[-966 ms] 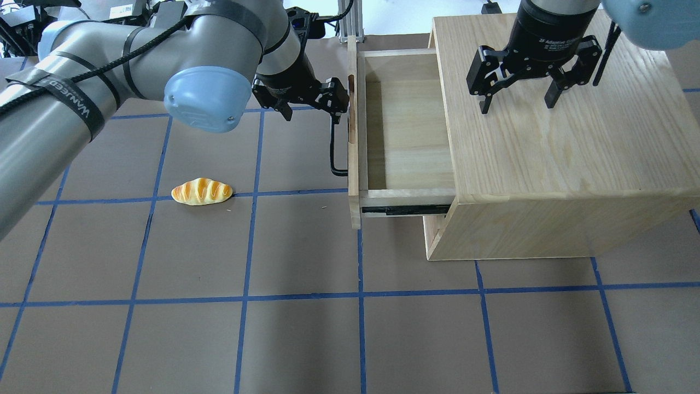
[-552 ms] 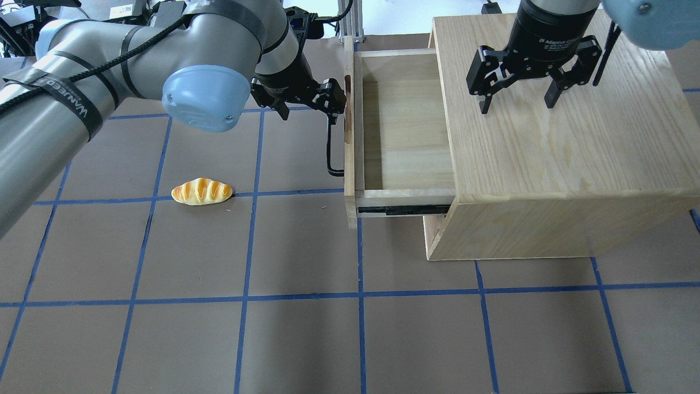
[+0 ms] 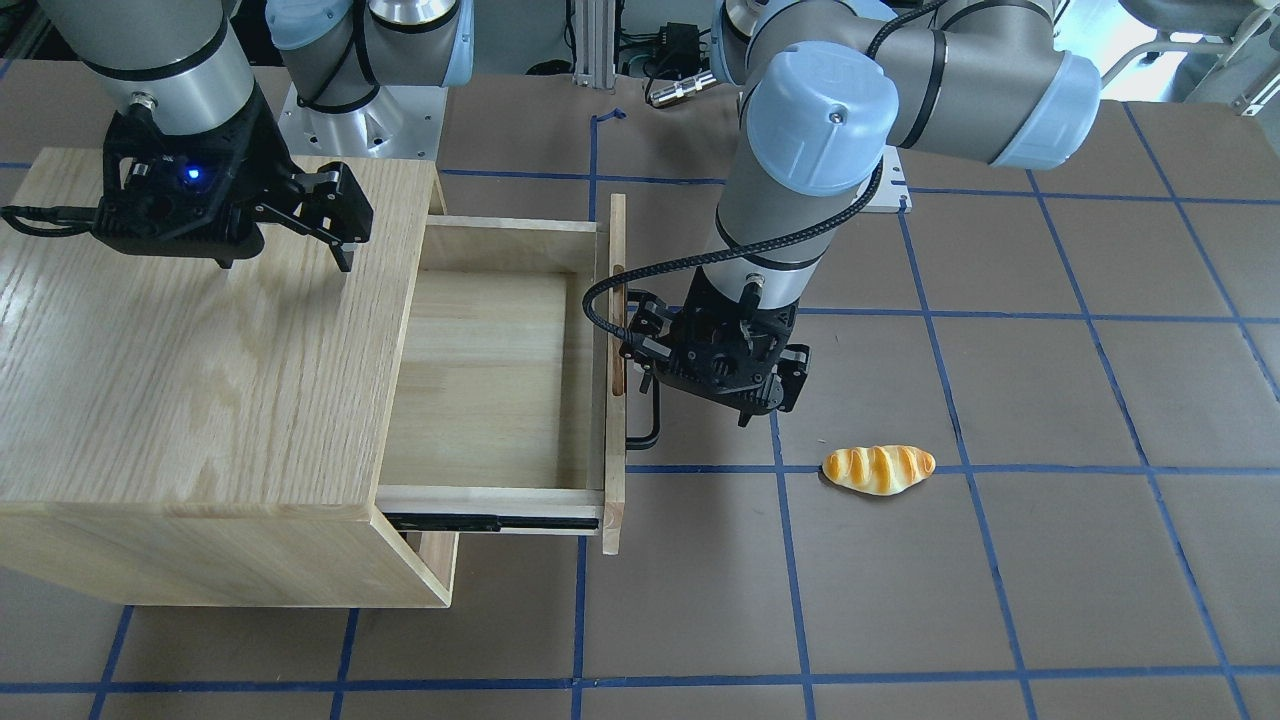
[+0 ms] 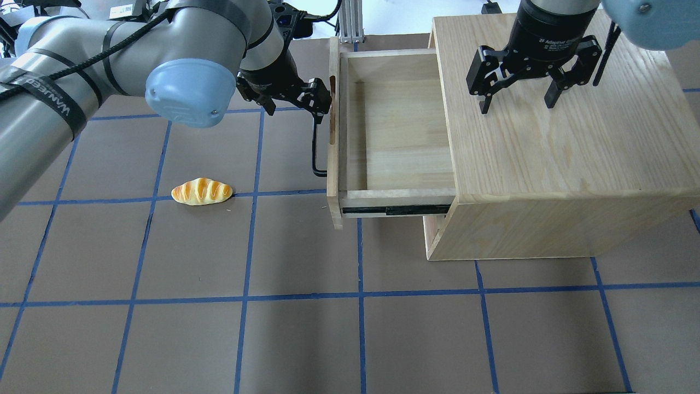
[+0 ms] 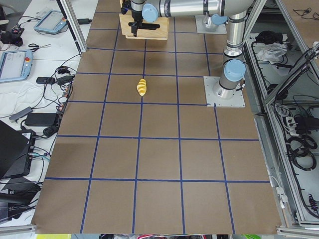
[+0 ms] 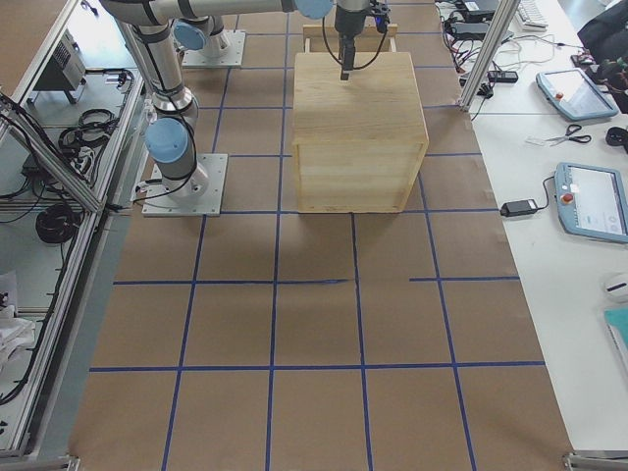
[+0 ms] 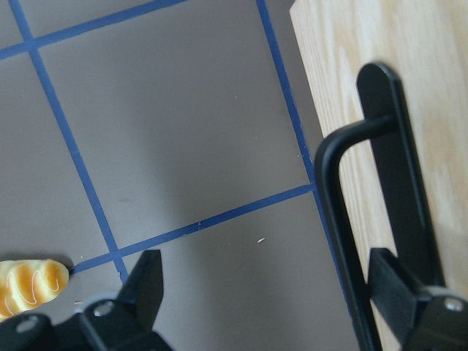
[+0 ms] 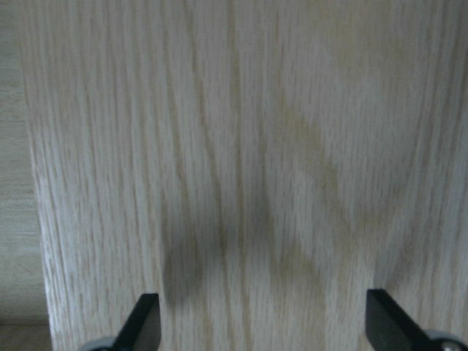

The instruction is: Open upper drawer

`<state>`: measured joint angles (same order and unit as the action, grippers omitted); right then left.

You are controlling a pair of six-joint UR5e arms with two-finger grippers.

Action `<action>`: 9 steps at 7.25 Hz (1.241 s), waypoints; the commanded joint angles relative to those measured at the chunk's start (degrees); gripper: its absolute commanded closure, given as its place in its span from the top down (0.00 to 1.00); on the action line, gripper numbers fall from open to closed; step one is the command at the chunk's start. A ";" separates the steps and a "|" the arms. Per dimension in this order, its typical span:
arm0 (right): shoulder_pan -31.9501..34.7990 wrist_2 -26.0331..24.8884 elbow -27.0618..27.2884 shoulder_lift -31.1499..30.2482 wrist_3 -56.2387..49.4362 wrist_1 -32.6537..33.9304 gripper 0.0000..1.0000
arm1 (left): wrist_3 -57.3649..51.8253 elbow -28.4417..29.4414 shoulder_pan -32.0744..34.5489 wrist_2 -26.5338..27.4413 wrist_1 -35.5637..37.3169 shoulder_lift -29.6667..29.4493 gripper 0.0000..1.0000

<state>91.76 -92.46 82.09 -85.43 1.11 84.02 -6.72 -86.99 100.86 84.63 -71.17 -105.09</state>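
Observation:
The upper drawer (image 4: 394,126) stands pulled well out of the oak cabinet (image 4: 563,148), with its pale wood inside bare and a black side rail showing. Its black bar handle (image 4: 315,148) is on the front panel. My left gripper (image 4: 292,106) is open at the handle's far end. In the left wrist view (image 7: 263,259) the handle (image 7: 336,190) passes between the fingers, close to the right one. My right gripper (image 4: 517,101) is open and empty just above the cabinet top. Both also show in the front view: drawer (image 3: 500,380), left gripper (image 3: 712,385), right gripper (image 3: 285,255).
A toy bread roll (image 4: 202,191) lies on the brown table left of the drawer, beside a blue tape line; it also shows in the front view (image 3: 878,469). The cabinet's top (image 8: 241,146) fills the right wrist view.
The drawer has slid further out toward the left of the overhead view, and my left gripper has moved left with its handle. The right gripper has not moved.

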 commanded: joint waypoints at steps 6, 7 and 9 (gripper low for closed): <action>0.00 0.00 0.09 0.00 0.03 0.00 1.00 | -0.75 5.83 -0.49 0.71 -13.14 4.27 1.00; -0.09 0.00 0.00 0.00 -0.06 0.00 1.00 | -0.66 7.52 -2.84 1.14 -16.08 5.41 1.00; 0.00 0.00 0.00 0.00 -0.06 0.00 1.00 | 1.86 7.54 -6.38 2.11 -16.28 7.95 1.00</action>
<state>91.73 -92.46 82.10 -85.43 1.06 84.02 -6.81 -79.66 96.25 86.14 -86.70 -98.79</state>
